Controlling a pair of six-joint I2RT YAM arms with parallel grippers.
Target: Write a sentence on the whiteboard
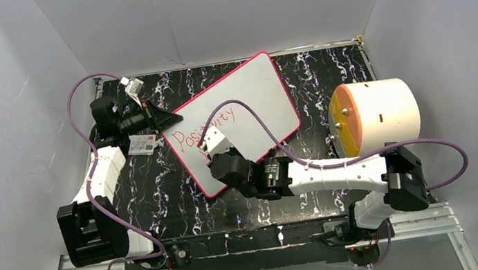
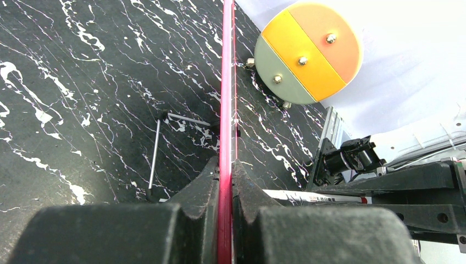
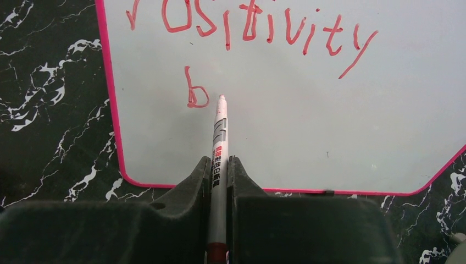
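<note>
The whiteboard [image 1: 252, 98], white with a pink-red frame, lies slanted on the black marbled table. Red script on it reads "Positivity" [image 3: 258, 27], with a lone "b" [image 3: 193, 91] started below. My right gripper [image 3: 218, 165] is shut on a white marker [image 3: 219, 148] whose tip sits just right of the "b". In the top view that gripper [image 1: 209, 151] hovers over the board's lower left part. My left gripper [image 2: 226, 170] is shut on the board's pink frame edge [image 2: 226, 82], seen edge-on; in the top view it [image 1: 168, 118] holds the board's left edge.
A round cream drum [image 1: 377, 115] with an orange and yellow face [image 2: 308, 52] stands right of the board. A small printed card [image 1: 143, 145] lies beside the left gripper. A thin wire foot [image 2: 156, 148] rests on the table under the board. Purple cables loop over both arms.
</note>
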